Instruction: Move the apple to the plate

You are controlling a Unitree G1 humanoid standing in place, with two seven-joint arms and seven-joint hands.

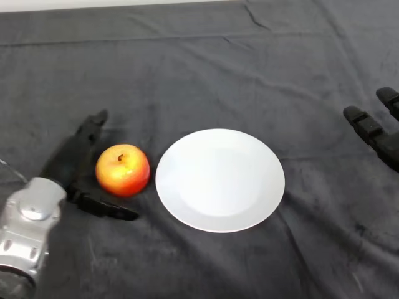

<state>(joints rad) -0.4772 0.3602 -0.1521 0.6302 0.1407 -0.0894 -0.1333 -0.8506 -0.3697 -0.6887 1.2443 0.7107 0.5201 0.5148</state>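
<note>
The left hand (70,163) had its fingers (92,128) spread apart around the apple (122,170), at 9 o'clock of the plate (220,180).

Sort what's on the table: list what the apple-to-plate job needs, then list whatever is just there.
Needed for the job:
apple
plate
left robot hand, open around the apple

Just there:
dark cloth over the table
black fingers at the right edge
</note>
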